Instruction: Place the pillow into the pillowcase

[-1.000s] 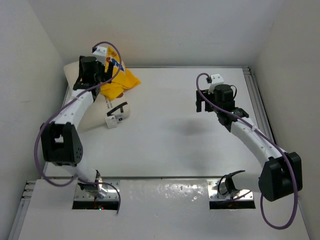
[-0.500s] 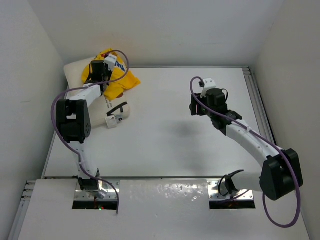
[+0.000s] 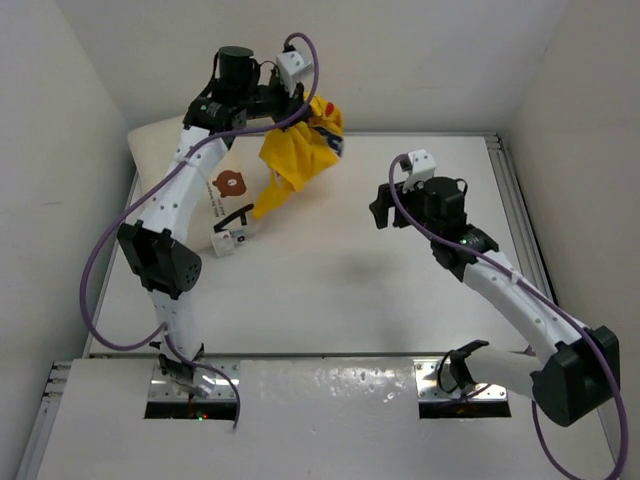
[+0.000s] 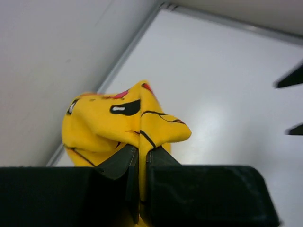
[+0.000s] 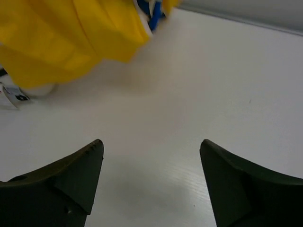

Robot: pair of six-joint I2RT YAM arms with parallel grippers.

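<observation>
My left gripper is raised near the back wall, shut on a fold of the yellow pillowcase. The pillowcase hangs bunched in the air, its lowest tip trailing toward the table. The cream-white pillow lies in the back left corner, partly hidden under the left arm, with a small bear print and a black-and-white tag on its near end. My right gripper hovers open over bare table, right of the hanging pillowcase, with nothing between its fingers.
White walls close in the table on the left, back and right. A metal rail runs along the table's right edge. The pillow's tag sticks out toward the middle. The right gripper's dark fingertips show at the left wrist view's edge.
The left gripper has shut on the pillowcase and lifted it up and to the right, off the pillow. The right gripper has shifted slightly left, toward the hanging cloth.
</observation>
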